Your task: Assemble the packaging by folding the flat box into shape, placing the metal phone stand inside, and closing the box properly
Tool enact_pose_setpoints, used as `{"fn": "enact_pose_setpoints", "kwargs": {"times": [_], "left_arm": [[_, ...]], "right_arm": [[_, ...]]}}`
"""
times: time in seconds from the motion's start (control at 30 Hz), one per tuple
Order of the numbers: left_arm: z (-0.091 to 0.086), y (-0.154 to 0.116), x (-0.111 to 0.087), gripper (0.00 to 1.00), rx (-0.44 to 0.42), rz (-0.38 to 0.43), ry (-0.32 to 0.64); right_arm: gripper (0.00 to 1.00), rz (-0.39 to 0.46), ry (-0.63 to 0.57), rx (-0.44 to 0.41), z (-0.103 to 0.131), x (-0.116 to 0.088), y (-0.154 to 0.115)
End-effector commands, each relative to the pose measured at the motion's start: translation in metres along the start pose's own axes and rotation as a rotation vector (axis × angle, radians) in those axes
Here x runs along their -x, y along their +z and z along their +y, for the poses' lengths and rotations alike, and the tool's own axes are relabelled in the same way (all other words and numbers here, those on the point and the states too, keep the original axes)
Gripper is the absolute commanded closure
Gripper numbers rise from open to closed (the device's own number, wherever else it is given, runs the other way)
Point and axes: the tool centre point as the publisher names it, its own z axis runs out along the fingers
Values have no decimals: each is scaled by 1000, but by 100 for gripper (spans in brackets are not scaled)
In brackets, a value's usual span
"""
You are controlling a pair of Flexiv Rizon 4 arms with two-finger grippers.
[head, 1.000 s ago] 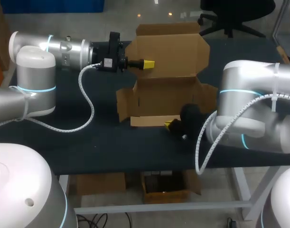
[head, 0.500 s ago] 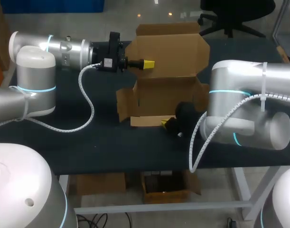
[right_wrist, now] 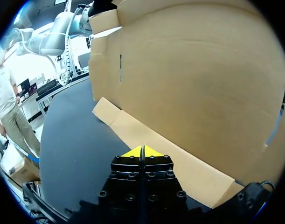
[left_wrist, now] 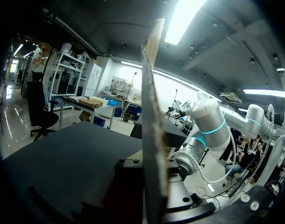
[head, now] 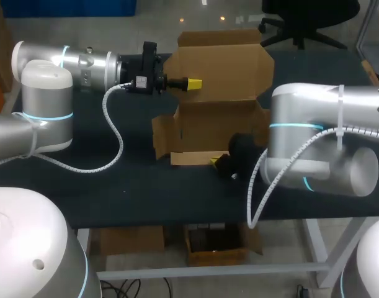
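A brown cardboard box (head: pixel 217 127) stands half folded mid-table, its lid panel (head: pixel 226 68) upright at the back. My left gripper (head: pixel 194 82) comes in from the left and is shut on that lid's left edge. In the left wrist view the panel (left_wrist: pixel 154 140) rises edge-on from the gripper, whose fingertips are hidden. My right gripper (head: pixel 218 162) is shut and empty, with its yellow tips against the narrow front flap (head: pixel 192 158) lying on the table. The right wrist view has the gripper (right_wrist: pixel 142 150) at the flap (right_wrist: pixel 179 163), with the box wall (right_wrist: pixel 193 79) just ahead. No phone stand is visible.
The black tabletop (head: pixel 133 180) stretches to the left and in front of the box. Side flaps (head: pixel 161 136) stick out at the box's left. My right arm's bulky elbow (head: pixel 319 149) hangs over the table's right part.
My right arm has swung left, and its shut gripper has shifted slightly left along the front flap. The left arm and the lid panel have not moved.
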Motion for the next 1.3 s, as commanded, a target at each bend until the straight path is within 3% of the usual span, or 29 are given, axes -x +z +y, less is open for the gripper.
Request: {"fn": "enact_pose_setpoints", "kwargs": {"times": [0.03, 1.3], "left_arm": [[1, -1, 0, 100, 0, 3, 1], [27, 4, -11, 100, 43, 54, -16]], "right_arm": [[100, -8, 0, 2, -2, -1, 4], [100, -8, 17, 1, -3, 0, 7]]}}
